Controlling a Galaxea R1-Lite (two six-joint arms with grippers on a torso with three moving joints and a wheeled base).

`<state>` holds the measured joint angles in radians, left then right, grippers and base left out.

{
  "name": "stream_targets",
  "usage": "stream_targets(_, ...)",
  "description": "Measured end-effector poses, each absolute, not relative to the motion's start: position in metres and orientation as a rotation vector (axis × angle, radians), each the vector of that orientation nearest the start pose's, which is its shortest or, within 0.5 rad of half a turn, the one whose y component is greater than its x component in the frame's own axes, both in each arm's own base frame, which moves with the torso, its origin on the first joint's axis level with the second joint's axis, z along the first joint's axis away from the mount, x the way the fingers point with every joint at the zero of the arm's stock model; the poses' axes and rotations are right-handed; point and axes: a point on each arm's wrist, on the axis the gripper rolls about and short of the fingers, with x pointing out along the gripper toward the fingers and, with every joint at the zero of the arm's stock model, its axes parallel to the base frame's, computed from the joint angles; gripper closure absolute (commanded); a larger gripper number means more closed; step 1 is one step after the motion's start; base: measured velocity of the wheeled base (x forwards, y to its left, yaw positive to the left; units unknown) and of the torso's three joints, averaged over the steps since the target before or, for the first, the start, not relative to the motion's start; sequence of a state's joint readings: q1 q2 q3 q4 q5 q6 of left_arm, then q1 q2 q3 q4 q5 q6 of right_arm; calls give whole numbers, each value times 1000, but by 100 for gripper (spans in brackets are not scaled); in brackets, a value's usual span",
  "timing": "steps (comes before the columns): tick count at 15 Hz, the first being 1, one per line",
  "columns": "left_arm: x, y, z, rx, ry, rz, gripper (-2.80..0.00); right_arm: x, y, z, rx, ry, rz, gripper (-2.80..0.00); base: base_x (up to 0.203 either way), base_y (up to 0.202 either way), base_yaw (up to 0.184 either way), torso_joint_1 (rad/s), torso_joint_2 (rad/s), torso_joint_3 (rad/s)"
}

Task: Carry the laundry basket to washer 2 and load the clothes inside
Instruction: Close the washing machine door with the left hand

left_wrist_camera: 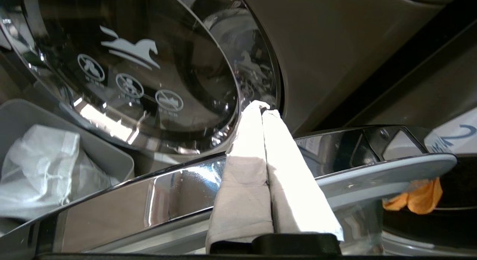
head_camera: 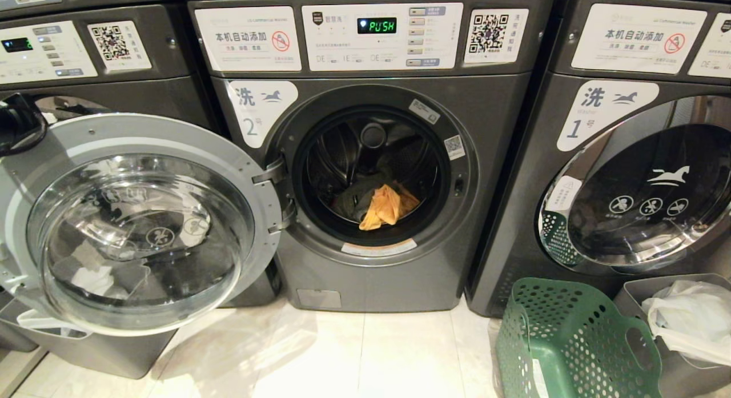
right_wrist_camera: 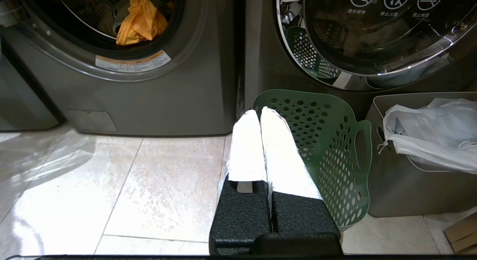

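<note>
Basket (head_camera: 571,346) is standing upright on the floor before washer 1, mouth facing up. Clothes (head_camera: 385,206) are sitting inside washer 2 (head_camera: 485,129), door (head_camera: 143,221) hanging open. Left gripper (left_wrist_camera: 262,110) and right gripper (right_wrist_camera: 259,112) are both pressed together, gripping nothing.

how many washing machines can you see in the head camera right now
3, side by side: washer 2 in the middle with its door swung open, the machine labelled 1 on the right, and another machine on the left. More may lie outside the view.
</note>
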<state>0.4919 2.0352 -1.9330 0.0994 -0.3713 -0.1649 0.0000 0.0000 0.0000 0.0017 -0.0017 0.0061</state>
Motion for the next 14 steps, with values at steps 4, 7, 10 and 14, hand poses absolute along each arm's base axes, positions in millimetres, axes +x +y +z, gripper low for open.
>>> stream_targets(4, 352, 166, 314, -293, 285, 115, 0, -23, 0, 75, 6, 1, -2, 0, 0, 0, 0, 0, 0, 0)
stream_targets(7, 327, 140, 322, -347, 423, 86, 0, -23, 0, 75, 6, 1, -2, 0, 0, 0, 0, 0, 0, 0)
stream_targets(10, 298, 112, 325, -407, 599, 56, 0, -23, 0, 75, 6, 1, -1, 0, 0, 0, 0, 0, 0, 0)
stream_targets(14, 276, 57, 337, -424, 707, -68, 0, -23, 0, 75, 6, 2, -2, 0, 0, 0, 0, 0, 0, 0)
